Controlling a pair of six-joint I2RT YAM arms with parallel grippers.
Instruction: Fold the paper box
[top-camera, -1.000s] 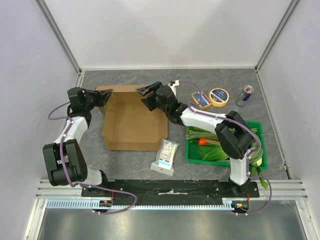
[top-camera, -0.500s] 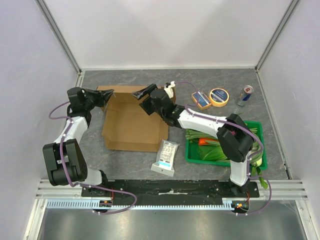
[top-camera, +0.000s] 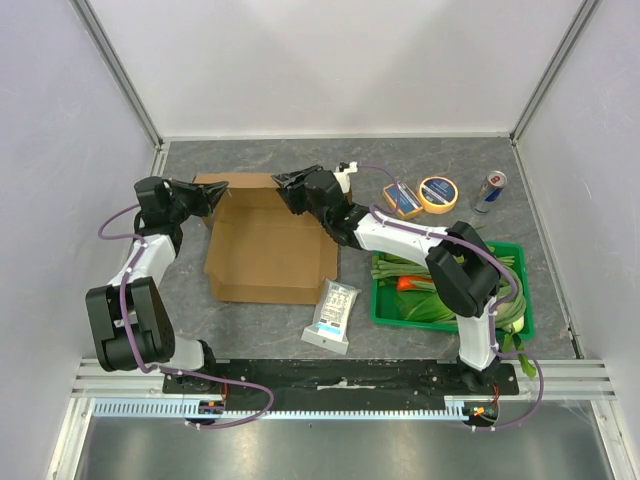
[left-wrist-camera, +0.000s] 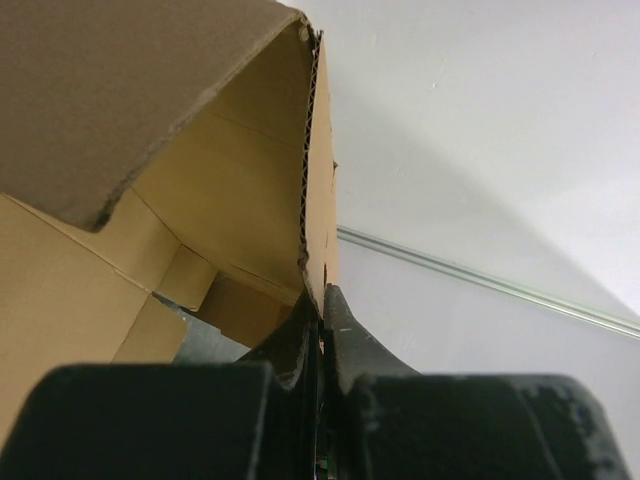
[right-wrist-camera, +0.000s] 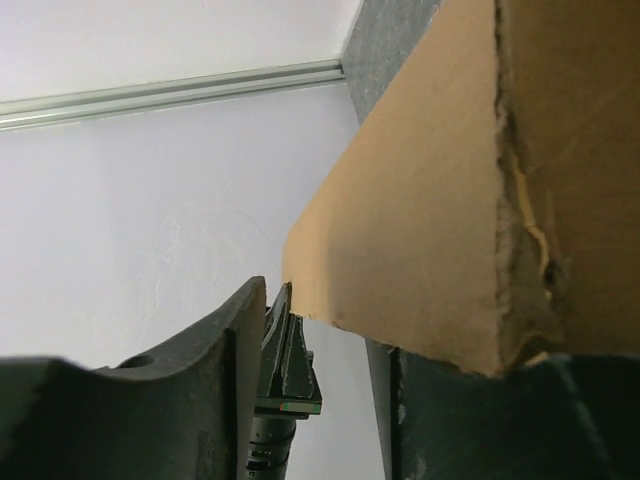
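Note:
The paper box (top-camera: 265, 245) is an open brown cardboard box lying left of the table's middle, with its rear flaps raised. My left gripper (top-camera: 220, 193) is at its rear left corner and is shut on the edge of an upright flap (left-wrist-camera: 318, 180); in the left wrist view the pinch (left-wrist-camera: 322, 300) shows the cardboard between the fingers. My right gripper (top-camera: 285, 183) is at the rear edge of the box. Its jaws stand apart around a raised flap (right-wrist-camera: 420, 200), which rests against the right finger (right-wrist-camera: 450, 420); the gap (right-wrist-camera: 320, 320) beside it is empty.
A white-and-blue packet (top-camera: 332, 312) lies in front of the box. A green crate (top-camera: 388, 318) of vegetables stands at the right. An orange-and-blue box (top-camera: 402, 200), a tape roll (top-camera: 438, 193) and a can (top-camera: 489, 190) sit at the back right.
My right gripper has moved a little back and left along the box's rear flap. The left gripper has kept its hold and hardly moved.

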